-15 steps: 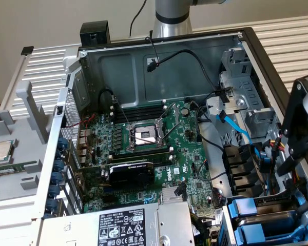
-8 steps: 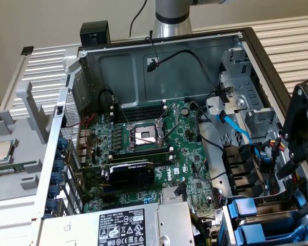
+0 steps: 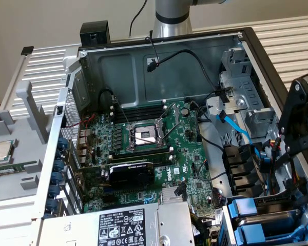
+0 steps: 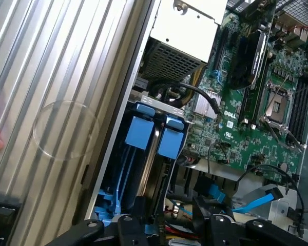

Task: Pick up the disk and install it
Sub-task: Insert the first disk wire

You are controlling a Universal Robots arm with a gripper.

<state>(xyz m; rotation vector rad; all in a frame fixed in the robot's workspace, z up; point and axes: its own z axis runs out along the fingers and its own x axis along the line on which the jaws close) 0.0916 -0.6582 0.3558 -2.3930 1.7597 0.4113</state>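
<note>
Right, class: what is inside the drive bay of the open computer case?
Two blue carrier frames stand side by side in the drive bay. Any drives clipped in them are hidden by the frames, and the gripper covers the bay's other end.

This looks like a robotics lab or repair workshop. An opened computer case [image 3: 118,72] lies on a ribbed metal bench [image 3: 46,61], its green motherboard [image 3: 195,177] bare, and a robot arm [image 3: 172,15] is mounted at the far side.

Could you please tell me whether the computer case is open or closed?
Open: the computer case has its side uncovered, leaving the motherboard, graphics card and power supply exposed.
</note>
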